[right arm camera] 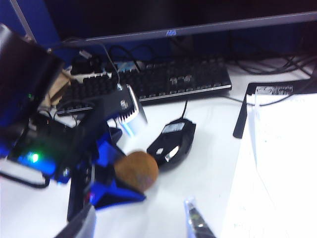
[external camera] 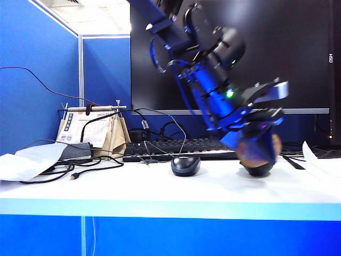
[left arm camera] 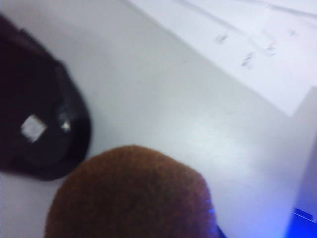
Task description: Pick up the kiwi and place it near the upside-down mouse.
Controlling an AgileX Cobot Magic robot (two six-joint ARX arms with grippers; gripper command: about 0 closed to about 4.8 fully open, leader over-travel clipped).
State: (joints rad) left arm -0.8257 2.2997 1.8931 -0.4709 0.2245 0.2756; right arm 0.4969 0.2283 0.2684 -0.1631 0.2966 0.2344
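The left gripper [external camera: 259,140] is clamping the kiwi [right arm camera: 136,170] just above the table [external camera: 160,186] right beside the upside-down mouse [right arm camera: 171,144], so only the setting-down and release is remaining, while the right gripper [right arm camera: 143,225] is hanging back, jaws apart and carrying nothing.

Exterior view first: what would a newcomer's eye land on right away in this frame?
The left arm sweeps down from the top, its gripper shut on the kiwi just above the table, right of centre. Right beside the kiwi lies the upside-down mouse, black, with pale marks facing up. The right gripper shows only its fingertips, apart and empty, at the edge of its wrist view.
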